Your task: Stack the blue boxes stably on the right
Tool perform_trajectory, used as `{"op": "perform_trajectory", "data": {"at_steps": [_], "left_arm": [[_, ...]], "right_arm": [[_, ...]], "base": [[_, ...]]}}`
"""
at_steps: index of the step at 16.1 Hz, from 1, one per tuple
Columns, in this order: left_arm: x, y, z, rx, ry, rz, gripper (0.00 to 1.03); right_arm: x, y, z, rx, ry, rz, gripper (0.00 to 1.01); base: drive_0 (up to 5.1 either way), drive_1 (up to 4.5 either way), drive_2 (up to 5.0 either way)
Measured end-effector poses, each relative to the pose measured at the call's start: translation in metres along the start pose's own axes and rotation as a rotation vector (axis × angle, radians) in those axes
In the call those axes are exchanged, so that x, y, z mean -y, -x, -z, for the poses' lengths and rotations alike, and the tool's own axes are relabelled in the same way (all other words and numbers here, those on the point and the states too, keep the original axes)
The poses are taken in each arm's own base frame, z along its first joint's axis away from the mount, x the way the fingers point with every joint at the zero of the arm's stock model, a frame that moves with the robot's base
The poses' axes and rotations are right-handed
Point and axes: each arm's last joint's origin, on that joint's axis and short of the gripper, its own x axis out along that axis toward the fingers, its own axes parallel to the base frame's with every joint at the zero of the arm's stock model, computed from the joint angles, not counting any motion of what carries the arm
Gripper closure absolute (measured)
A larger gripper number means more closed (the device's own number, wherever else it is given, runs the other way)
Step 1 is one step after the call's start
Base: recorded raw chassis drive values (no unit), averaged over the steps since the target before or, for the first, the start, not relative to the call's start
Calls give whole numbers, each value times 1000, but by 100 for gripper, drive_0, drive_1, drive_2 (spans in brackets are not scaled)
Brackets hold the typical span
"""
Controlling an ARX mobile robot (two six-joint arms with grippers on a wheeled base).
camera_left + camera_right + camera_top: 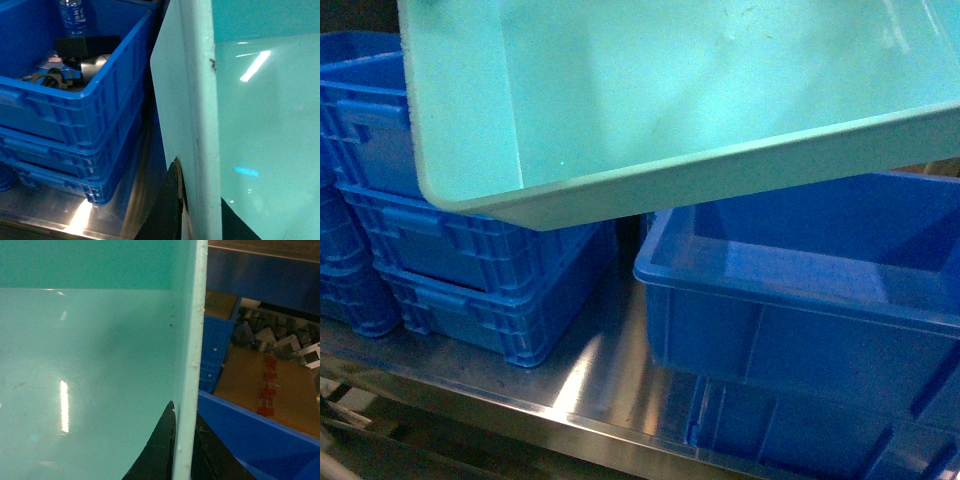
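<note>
Above the steel shelf (610, 380), both end effectors apparently clamp the turquoise tub (620, 90) rims.

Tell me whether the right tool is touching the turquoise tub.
Touching. The right wrist view shows the right tool straddling the turquoise tub wall, one dark finger pressed against its inner face and the other outside.

We carry the light-turquoise tub (650, 90) tilted, its smooth inside bare and glossy — each side rim is pinched between our fingers, the left gripper (181, 200) on one wall, the right gripper (182, 450) on the other. Below and to the right of our grip sits the royal-blue tub (800, 300) — deeper, upright, open, nested on another like it.
</note>
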Motion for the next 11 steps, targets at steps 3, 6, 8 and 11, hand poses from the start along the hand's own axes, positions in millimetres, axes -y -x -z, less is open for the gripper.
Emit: {"op": "perform_trajectory", "data": {"at_steps": [3,6,8,11], "left_arm": [[-3,-1,0,-3,2,-6,101],[-4,-1,0,-7,1,-7,101],[-3,-1,0,-3,1,-7,101],[-3,-1,0,-4,1,-5,101]], "right_arm": [[-3,0,-1,4,1,-11,94],[-5,-1,-1,5,2,-17,94],[-3,-1,0,3,1,-11,94],[-2,0,-1,2,1,-10,94]], "base": [[-162,-162,-162],[-162,-162,-162],[-162,-162,-162],[-162,-162,-162]]}}
